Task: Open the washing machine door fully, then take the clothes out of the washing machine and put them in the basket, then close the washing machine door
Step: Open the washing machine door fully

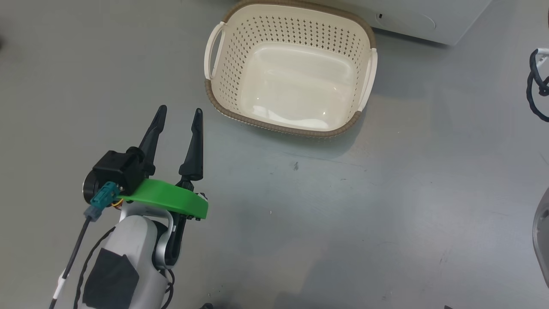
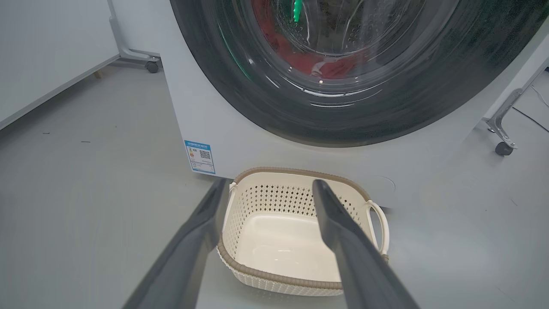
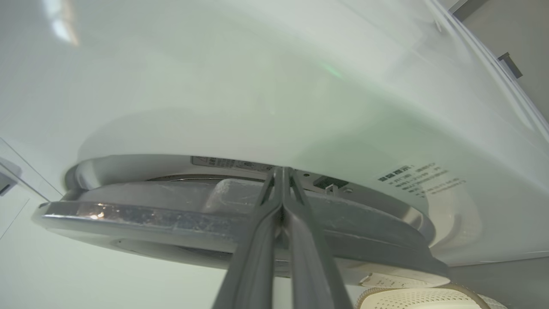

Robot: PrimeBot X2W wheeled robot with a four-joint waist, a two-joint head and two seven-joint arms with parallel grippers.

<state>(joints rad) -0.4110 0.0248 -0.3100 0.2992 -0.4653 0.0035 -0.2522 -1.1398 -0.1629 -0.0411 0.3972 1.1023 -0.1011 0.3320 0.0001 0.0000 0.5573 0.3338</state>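
Note:
The washing machine (image 2: pixel 240 146) is white, and its washing machine door (image 2: pixel 244 103) has a wide black rim. Red clothes (image 2: pixel 300 60) lie behind the door's glass. The cream basket (image 1: pixel 231 64) stands on the floor just in front of the machine and holds nothing. My left gripper (image 1: pixel 180 109) hovers open to the basket's left, its fingers (image 2: pixel 343 240) pointing at the basket (image 2: pixel 266 201). My right gripper (image 3: pixel 282 169) is shut, its tips pushed into the narrow gap between the door's edge (image 3: pixel 171 214) and the machine's front (image 3: pixel 257 86). The door stands slightly ajar there.
The floor is grey all round. A black cable (image 1: pixel 536 86) and a grey curved edge (image 1: pixel 541 240) sit at the right side of the head view. Wheeled frame legs (image 2: pixel 502 146) stand on either side of the machine. A white panel (image 2: pixel 43 64) stands at the left.

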